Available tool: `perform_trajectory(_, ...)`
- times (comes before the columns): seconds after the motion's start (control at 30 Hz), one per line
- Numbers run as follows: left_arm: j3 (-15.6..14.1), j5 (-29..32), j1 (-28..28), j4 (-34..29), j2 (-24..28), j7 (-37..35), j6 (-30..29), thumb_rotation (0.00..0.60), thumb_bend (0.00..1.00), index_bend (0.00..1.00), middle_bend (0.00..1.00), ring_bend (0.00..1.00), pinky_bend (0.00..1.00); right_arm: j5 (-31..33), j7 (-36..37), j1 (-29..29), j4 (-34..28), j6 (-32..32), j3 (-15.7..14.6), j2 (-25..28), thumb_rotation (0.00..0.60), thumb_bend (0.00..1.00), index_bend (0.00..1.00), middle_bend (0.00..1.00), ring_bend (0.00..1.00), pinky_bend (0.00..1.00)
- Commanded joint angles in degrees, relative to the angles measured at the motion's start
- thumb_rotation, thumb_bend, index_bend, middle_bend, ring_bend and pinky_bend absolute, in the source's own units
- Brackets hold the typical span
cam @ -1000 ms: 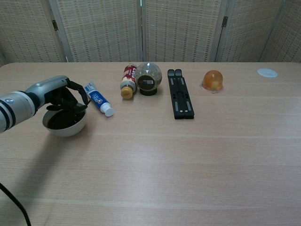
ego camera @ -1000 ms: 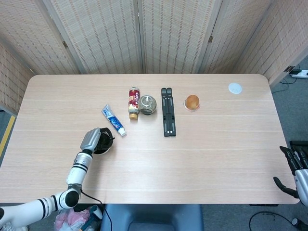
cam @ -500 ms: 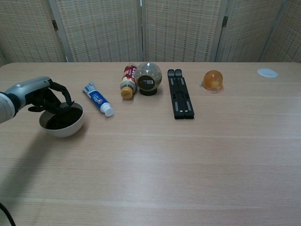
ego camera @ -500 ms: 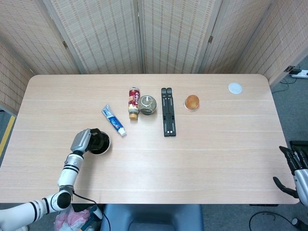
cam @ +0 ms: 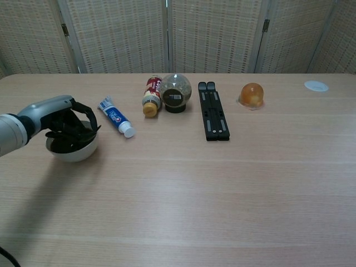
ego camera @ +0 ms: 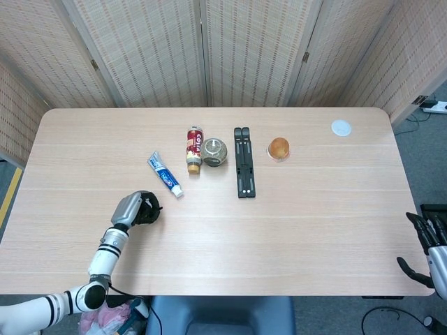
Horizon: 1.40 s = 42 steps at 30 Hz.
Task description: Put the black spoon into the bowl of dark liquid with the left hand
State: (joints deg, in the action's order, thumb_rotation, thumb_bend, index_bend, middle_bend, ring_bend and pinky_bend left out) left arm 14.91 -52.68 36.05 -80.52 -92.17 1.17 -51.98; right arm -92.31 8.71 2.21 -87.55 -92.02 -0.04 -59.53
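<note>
A white bowl [cam: 74, 152] of dark liquid stands at the front left of the table, and in the head view the bowl [ego camera: 149, 213] is mostly covered. My left hand [cam: 65, 123] hangs over it, dark fingers curled down across the rim, so the liquid is hidden. A thin black tip that looks like the spoon [cam: 94, 129] pokes out of the fingers at the bowl's right rim. The rest of the spoon cannot be told apart from the fingers. In the head view the left hand [ego camera: 131, 208] overlaps the bowl. My right hand [ego camera: 424, 246] hangs off the table's front right corner, fingers apart, holding nothing.
A toothpaste tube [cam: 117, 119] lies just right of the bowl. Behind it are a lying bottle [cam: 151, 96], a glass globe [cam: 176, 92], a black folded stand [cam: 212, 117], an orange ball [cam: 251, 94] and a small white lid [cam: 316, 85].
Half a second ago my left hand sat left of the bowl with the dark liquid exposed. It has swung back right over the bowl. The right hand has not moved.
</note>
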Motion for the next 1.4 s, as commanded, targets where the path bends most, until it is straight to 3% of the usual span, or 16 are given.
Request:
perform_trajectory(0.03, 0.50, 0.65, 0.94, 1.22, -1.10, 0.73, 0.33, 0.600, 0.63, 0.72, 1.00, 0.94, 1.00, 0.07, 0.00, 0.06, 0.01, -0.05, 0.01, -0.01, 0.600, 0.19, 0.02, 0.14, 0.05, 0.05)
perform_trajectory(0.4, 2.38, 3.75, 2.08, 6.50, -2.94, 2.07, -0.30, 0.600, 0.63, 0.72, 1.00, 0.94, 1.00, 0.00, -0.06, -0.14, -0.09, 0.18, 0.12, 0.02, 0.600, 0.19, 0.02, 0.14, 0.05, 0.05)
perform_trajectory(0.73, 0.74, 2.29, -0.42, 2.40, 0.56, 1.17, -0.87, 0.600, 0.63, 0.69, 1.00, 0.94, 1.00, -0.49, -0.03, -0.72, -0.01, 0.54, 0.26, -0.20, 0.600, 0.19, 0.02, 0.14, 0.05, 0.05)
perform_trajectory(0.83, 0.24, 1.82, -0.73, 1.11, 1.28, 1.14, -0.67, 0.600, 0.59, 0.58, 1.00, 0.94, 1.00, -0.65, -0.11, -0.83, -0.13, 0.49, 0.30, -0.19, 0.600, 0.19, 0.02, 0.14, 0.05, 0.05)
perform_trajectory(0.93, -0.06, 1.92, -0.82, -0.44, 2.45, 1.26, 0.11, 0.600, 0.45, 0.35, 1.00, 0.92, 1.00, -0.68, -0.13, -0.76, -0.31, 0.29, 0.31, -0.02, 0.600, 0.19, 0.02, 0.14, 0.05, 0.05)
perform_trajectory(1.1, 0.48, 0.92, -1.48, -3.14, 4.02, 0.20, -1.21, 0.600, 0.30, 0.09, 0.95, 0.87, 1.00, -0.75, -0.34, -0.67, -0.61, 0.10, 0.27, 0.20, 0.600, 0.19, 0.02, 0.14, 0.05, 0.05)
perform_trajectory(1.23, 0.98, -1.84, -2.95, -5.05, 5.27, -1.81, -4.41, 0.600, 0.30, 0.06, 0.87, 0.79, 1.00, -0.72, -0.46, -0.56, -0.79, -0.10, 0.28, 0.42, 0.600, 0.19, 0.02, 0.14, 0.05, 0.05)
perform_trajectory(1.33, 1.12, -4.80, -4.53, -6.57, 6.76, -3.21, -7.87, 0.600, 0.30, 0.10, 0.78, 0.69, 0.99, -0.77, -0.67, -0.57, -0.99, -0.16, 0.30, 0.74, 0.600, 0.19, 0.02, 0.15, 0.05, 0.05)
perform_trajectory(1.4, 0.92, -7.25, -5.90, -7.58, 8.06, -3.84, -10.79, 0.600, 0.30, 0.14, 0.71, 0.62, 0.93, -0.84, -0.78, -0.64, -1.19, -0.05, 0.27, 0.97, 0.600, 0.19, 0.02, 0.14, 0.05, 0.05)
